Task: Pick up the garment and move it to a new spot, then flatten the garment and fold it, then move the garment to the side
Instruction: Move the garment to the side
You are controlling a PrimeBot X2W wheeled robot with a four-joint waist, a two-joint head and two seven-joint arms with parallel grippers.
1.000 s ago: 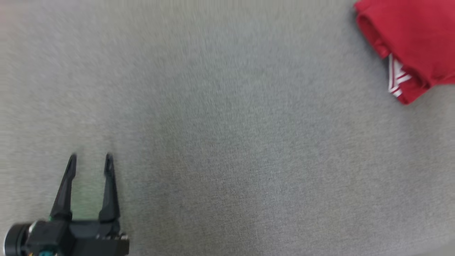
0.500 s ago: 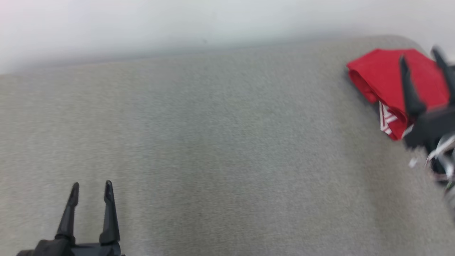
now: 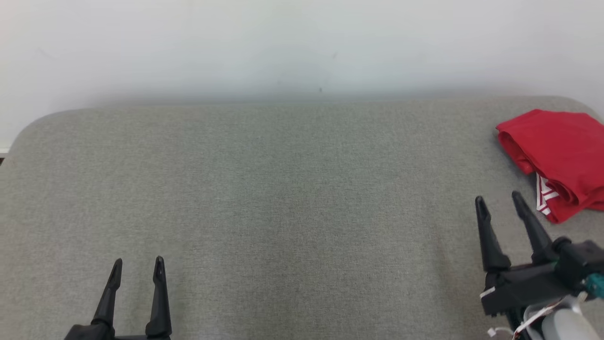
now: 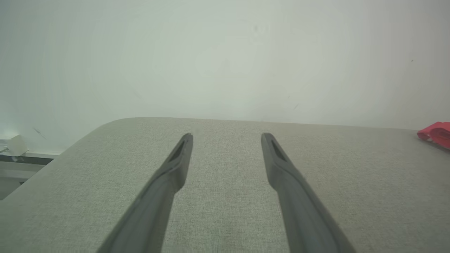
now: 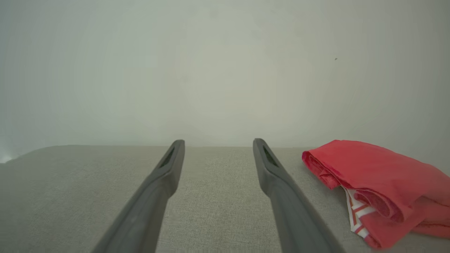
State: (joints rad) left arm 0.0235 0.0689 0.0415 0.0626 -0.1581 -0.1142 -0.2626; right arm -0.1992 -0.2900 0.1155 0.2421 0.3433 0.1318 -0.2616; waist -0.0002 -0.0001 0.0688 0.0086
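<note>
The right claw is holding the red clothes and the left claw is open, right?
No. The right claw is open and empty. The red clothes lie beside it on the table, untouched, as the right wrist view shows. The left claw is open.

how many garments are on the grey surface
1. The red garment lies at the far right of the grey surface, beyond the open right pincer and apart from it. The head view cuts its right edge.
</note>
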